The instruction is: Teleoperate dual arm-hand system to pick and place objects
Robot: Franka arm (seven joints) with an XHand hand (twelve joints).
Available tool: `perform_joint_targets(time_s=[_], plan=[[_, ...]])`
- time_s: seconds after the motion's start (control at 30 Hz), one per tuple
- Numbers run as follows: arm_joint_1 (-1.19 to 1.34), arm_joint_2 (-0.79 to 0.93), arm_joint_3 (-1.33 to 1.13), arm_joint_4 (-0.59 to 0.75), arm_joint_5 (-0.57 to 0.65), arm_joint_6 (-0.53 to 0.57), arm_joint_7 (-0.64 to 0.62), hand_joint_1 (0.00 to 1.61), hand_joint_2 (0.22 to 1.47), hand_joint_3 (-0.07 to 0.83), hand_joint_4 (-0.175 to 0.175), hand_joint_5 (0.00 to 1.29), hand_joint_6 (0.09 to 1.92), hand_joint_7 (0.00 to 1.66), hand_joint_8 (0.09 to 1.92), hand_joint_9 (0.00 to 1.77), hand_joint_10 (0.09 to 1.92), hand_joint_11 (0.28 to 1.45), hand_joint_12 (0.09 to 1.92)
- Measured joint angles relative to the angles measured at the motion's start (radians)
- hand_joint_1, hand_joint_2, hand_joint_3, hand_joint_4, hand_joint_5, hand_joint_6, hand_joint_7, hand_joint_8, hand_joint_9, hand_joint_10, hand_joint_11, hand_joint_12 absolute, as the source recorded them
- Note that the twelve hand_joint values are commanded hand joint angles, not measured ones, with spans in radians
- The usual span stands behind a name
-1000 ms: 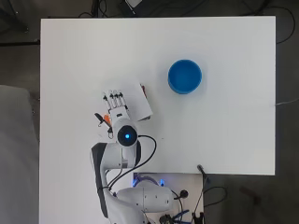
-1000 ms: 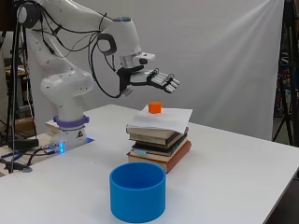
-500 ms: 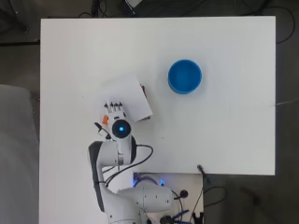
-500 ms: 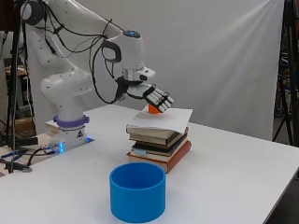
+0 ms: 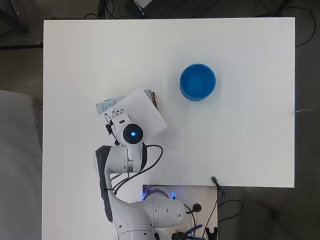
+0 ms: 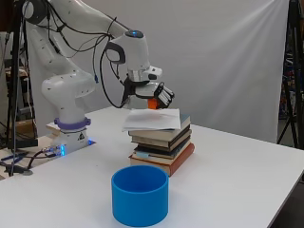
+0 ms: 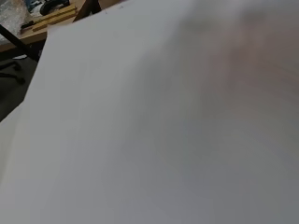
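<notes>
A small orange object [image 6: 152, 103] is held just above the white sheet [image 6: 153, 119] that tops a stack of books [image 6: 161, 145]. My hand [image 6: 159, 94] is right over it, fingers curled down round it, so only its lower part shows in the side view. From overhead the hand [image 5: 117, 120] lies over the near left corner of the white sheet [image 5: 145, 112] and the arm hides the orange object. The blue cup [image 5: 198, 82] stands alone to the far right of the stack; in the side view the cup [image 6: 140, 194] is at the front. A white surface [image 7: 140, 140] fills the wrist view.
The white table [image 5: 240, 150] stretches wide to the right of the books. A black cable end [image 5: 216, 182] lies at the near edge, right of the arm's base [image 6: 70, 137]. A grey curtain hangs behind the table.
The hand has come down from above the books onto the orange object and its fingers have curled round it. The arm's wrist has turned more downward.
</notes>
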Motion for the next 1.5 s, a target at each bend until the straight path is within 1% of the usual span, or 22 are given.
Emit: perform_joint_targets(time_s=[0.03, 0.07, 0.1, 0.13, 0.17, 0.27, 0.33, 0.37, 0.4, 0.43, 0.47, 0.5, 0.57, 0.63, 0.73, 0.83, 0.93, 1.07, 1.23, 1.3, 1.4, 1.5], plan=[[0.0, 0.0, 0.002, 0.02, -0.003, -0.008, 0.013, 0.96, 1.3, 0.003, 0.049, 0.63, 1.5, 0.71, 1.82, 1.04, 1.92, 0.75, 1.86], [0.001, -0.001, 0.003, 0.038, -0.004, -0.014, 0.035, 1.04, 1.31, 0.002, -0.052, 0.61, 1.51, 0.68, 1.73, 0.99, 1.92, 0.7, 1.83], [0.001, -0.001, 0.001, 0.053, -0.004, -0.019, 0.064, 1.09, 1.32, 0.001, -0.113, 0.61, 1.52, 0.65, 1.67, 0.96, 1.92, 0.68, 1.81], [0.001, -0.003, -0.003, 0.068, -0.008, -0.024, 0.091, 1.12, 1.32, 0.0, -0.145, 0.6, 1.53, 0.65, 1.63, 0.96, 1.92, 0.67, 1.8], [0.0, -0.006, -0.008, 0.085, -0.015, -0.029, 0.116, 1.13, 1.32, 0.0, -0.162, 0.6, 1.53, 0.64, 1.62, 0.97, 1.92, 0.67, 1.8], [-0.003, -0.001, -0.028, 0.165, -0.063, -0.046, 0.139, 1.14, 1.32, 0.0, -0.175, 0.6, 1.53, 0.64, 1.59, 0.95, 1.91, 0.64, 1.76], [-0.009, 0.014, -0.044, 0.237, -0.107, -0.071, 0.145, 1.14, 1.32, -0.001, -0.175, 0.6, 1.52, 0.65, 1.58, 0.96, 1.89, 0.64, 1.73], [-0.013, 0.022, -0.054, 0.279, -0.135, -0.084, 0.16, 1.03, 1.31, -0.001, -0.049, 0.61, 1.51, 0.71, 1.6, 0.99, 1.89, 0.65, 1.73], [-0.017, 0.03, -0.062, 0.318, -0.159, -0.093, 0.181, 0.95, 1.3, -0.001, 0.052, 0.62, 1.51, 0.77, 1.64, 1.03, 1.89, 0.67, 1.73], [-0.021, 0.041, -0.073, 0.358, -0.179, -0.102, 0.208, 0.9, 1.3, -0.001, 0.113, 0.63, 1.5, 0.82, 1.67, 1.06, 1.89, 0.69, 1.74], [-0.026, 0.057, -0.089, 0.399, -0.196, -0.115, 0.234, 0.87, 1.29, -0.001, 0.145, 0.64, 1.49, 0.85, 1.68, 1.09, 1.89, 0.7, 1.75], [-0.031, 0.079, -0.111, 0.44, -0.213, -0.129, 0.256, 0.86, 1.29, -0.002, 0.162, 0.65, 1.48, 0.88, 1.69, 1.11, 1.89, 0.72, 1.75], [-0.04, 0.131, -0.17, 0.515, -0.248, -0.151, 0.275, 0.86, 1.28, -0.002, 0.173, 0.66, 1.46, 0.92, 1.72, 1.15, 1.89, 0.74, 1.76], [-0.05, 0.177, -0.233, 0.562, -0.277, -0.165, 0.276, 0.87, 1.27, -0.002, 0.175, 0.68, 1.45, 0.98, 1.75, 1.2, 1.9, 0.77, 1.77], [-0.062, 0.219, -0.309, 0.592, -0.325, -0.176, 0.291, 0.87, 1.27, -0.002, 0.175, 0.68, 1.44, 1.0, 1.76, 1.22, 1.9, 0.79, 1.78], [-0.067, 0.229, -0.328, 0.604, -0.342, -0.18, 0.298, 0.88, 1.26, -0.002, 0.175, 0.69, 1.42, 1.05, 1.79, 1.28, 1.9, 0.84, 1.8], [-0.075, 0.258, -0.339, 0.609, -0.333, -0.168, 0.286, 0.89, 1.25, -0.003, 0.175, 0.71, 1.39, 1.11, 1.83, 1.35, 1.92, 0.9, 1.83], [-0.094, 0.369, -0.436, 0.648, -0.321, -0.143, 0.27, 0.91, 1.24, -0.003, 0.175, 0.74, 1.35, 1.15, 1.84, 1.4, 1.92, 0.94, 1.85], [-0.096, 0.553, -0.554, 0.773, -0.316, -0.128, 0.256, 0.9, 1.24, 0.001, 0.175, 0.73, 1.36, 1.16, 1.85, 1.41, 1.92, 0.96, 1.83], [-0.096, 0.61, -0.562, 0.825, -0.303, -0.122, 0.245, 0.9, 1.24, 0.001, 0.175, 0.73, 1.37, 1.17, 1.85, 1.41, 1.92, 0.96, 1.83], [-0.114, 0.709, -0.549, 0.866, -0.281, -0.109, 0.225, 0.9, 1.24, -0.001, 0.175, 0.73, 1.36, 1.17, 1.85, 1.42, 1.9, 0.96, 1.81], [-0.133, 0.801, -0.539, 0.904, -0.22, -0.105, 0.174, 0.91, 1.23, -0.001, 0.175, 0.75, 1.34, 1.17, 1.84, 1.41, 1.88, 0.95, 1.78]])
